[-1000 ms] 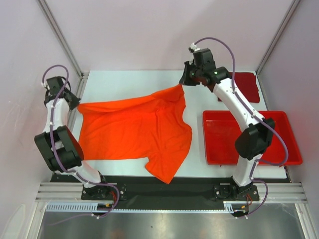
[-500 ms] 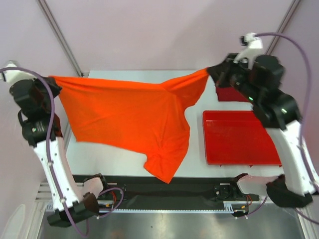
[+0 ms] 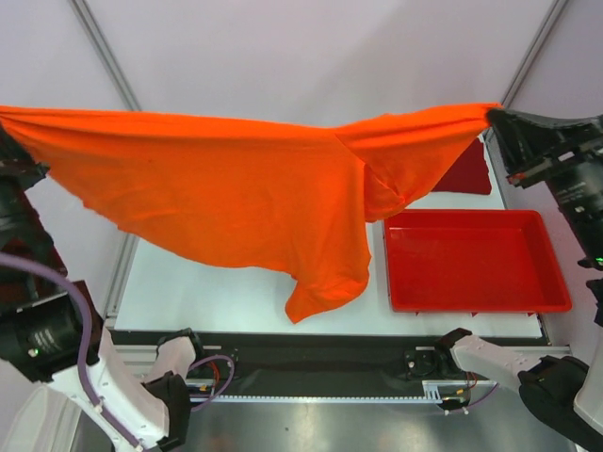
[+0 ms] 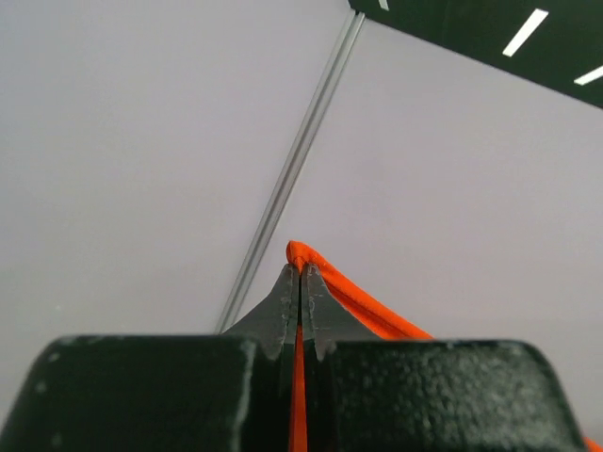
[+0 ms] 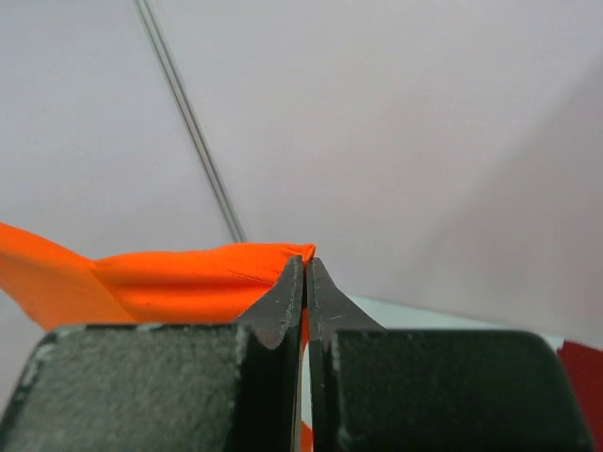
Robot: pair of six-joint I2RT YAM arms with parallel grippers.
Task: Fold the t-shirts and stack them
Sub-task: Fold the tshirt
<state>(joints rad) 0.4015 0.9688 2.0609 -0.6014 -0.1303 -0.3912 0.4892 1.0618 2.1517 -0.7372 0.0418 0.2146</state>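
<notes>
Orange t-shirt (image 3: 236,188) held aloft, ends clenched by left gripper (image 4: 300,273) and right gripper (image 5: 306,266), overlapping crimson t-shirt (image 3: 470,172) behind red tray (image 3: 471,303)

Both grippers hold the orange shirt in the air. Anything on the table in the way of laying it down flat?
Nothing visible. The strip of table showing below the orange shirt holds nothing; the rest is hidden behind the cloth. The red tray sits right of that strip.

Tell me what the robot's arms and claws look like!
The left arm and right arm are white with chunky black joints. A purple cable loops along the left one. The left claw and right claw each have two thin, dark, pointed fingers.
</notes>
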